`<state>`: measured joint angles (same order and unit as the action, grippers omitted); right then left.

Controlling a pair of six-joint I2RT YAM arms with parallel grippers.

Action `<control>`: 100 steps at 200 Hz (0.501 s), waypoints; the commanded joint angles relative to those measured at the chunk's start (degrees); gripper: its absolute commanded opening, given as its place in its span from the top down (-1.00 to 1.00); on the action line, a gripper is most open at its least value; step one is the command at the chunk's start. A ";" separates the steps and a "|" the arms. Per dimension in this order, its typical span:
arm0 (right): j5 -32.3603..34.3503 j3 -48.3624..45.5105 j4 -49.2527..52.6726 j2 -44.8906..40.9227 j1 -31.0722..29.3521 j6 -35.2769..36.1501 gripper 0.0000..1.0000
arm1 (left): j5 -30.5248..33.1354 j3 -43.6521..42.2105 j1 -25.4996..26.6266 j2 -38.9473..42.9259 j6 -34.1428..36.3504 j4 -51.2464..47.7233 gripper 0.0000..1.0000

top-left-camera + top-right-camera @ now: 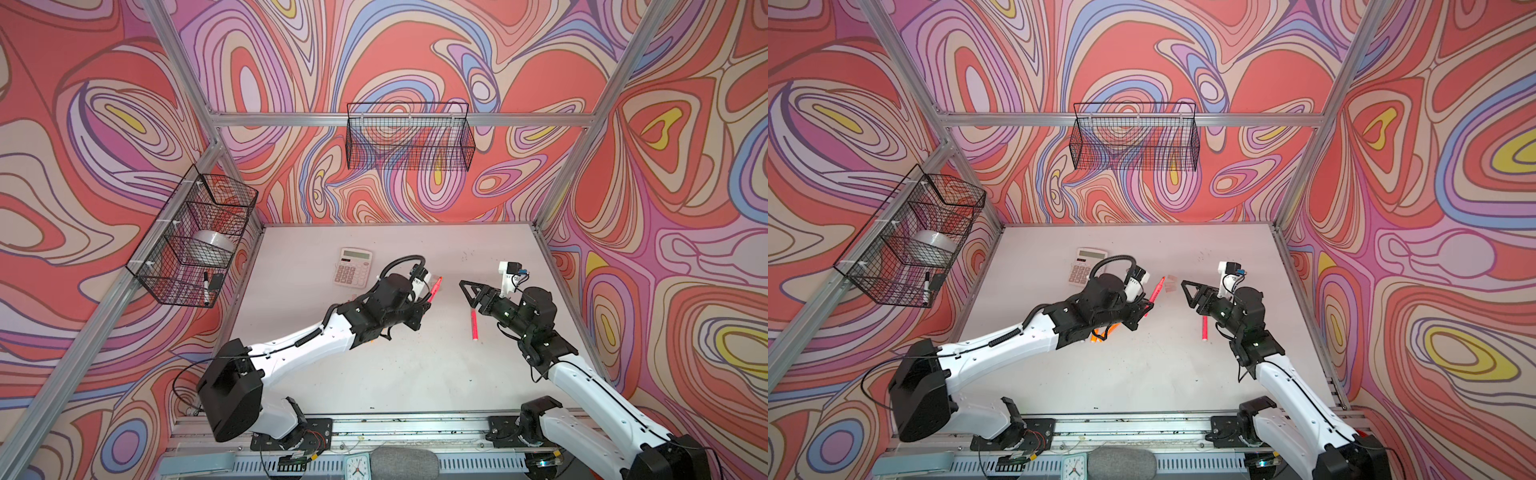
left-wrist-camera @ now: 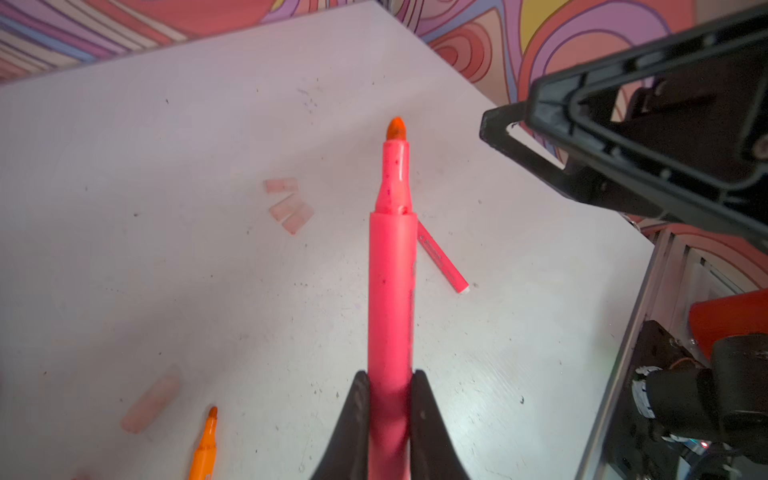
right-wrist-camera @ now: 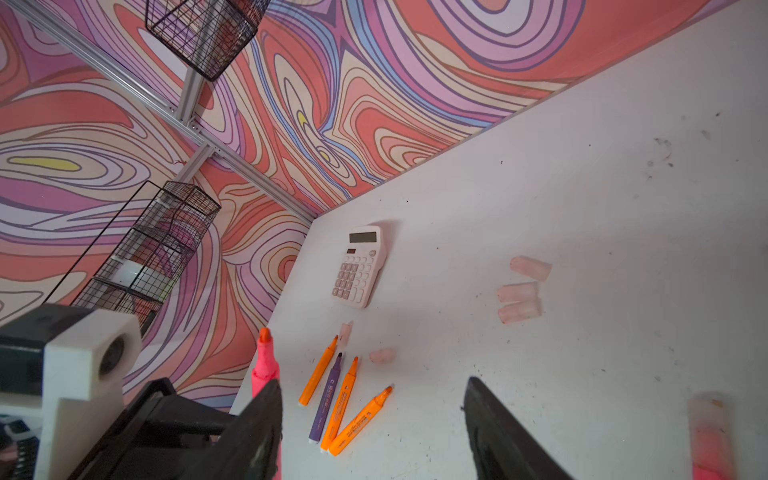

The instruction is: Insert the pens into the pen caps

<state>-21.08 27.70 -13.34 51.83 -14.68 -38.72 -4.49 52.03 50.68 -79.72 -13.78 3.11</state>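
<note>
My left gripper (image 2: 390,378) is shut on a pink-red pen (image 2: 392,270), held above the table with its orange tip uncapped; in both top views the pen (image 1: 434,289) (image 1: 1155,291) rises from the jaws. My right gripper (image 3: 372,381) (image 1: 467,293) hangs open and empty just to its right. A second pink-red pen (image 1: 473,326) (image 2: 442,259) lies under the right gripper. Three pen caps (image 2: 289,203) (image 3: 519,291) lie clustered behind the held pen, with further caps (image 3: 382,356) (image 2: 151,399) by the left arm. Three orange pens (image 3: 345,399) and a purple pen (image 3: 328,399) lie there too.
A pink calculator (image 1: 352,272) (image 3: 359,266) lies at the back left of the table. A wire basket (image 1: 195,237) on the left wall holds a tape roll and a black-and-white marker (image 1: 206,286). Another basket (image 1: 409,137) hangs on the back wall.
</note>
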 commanded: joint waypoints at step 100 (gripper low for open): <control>11.35 3.00 -8.88 7.85 -23.51 4.28 -0.43 | 3.17 -24.43 0.24 8.42 6.67 39.01 1.00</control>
<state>-12.14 32.64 -20.86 59.40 -37.98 -36.73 2.22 28.77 50.92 -71.68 -5.93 36.82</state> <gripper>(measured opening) 0.714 0.154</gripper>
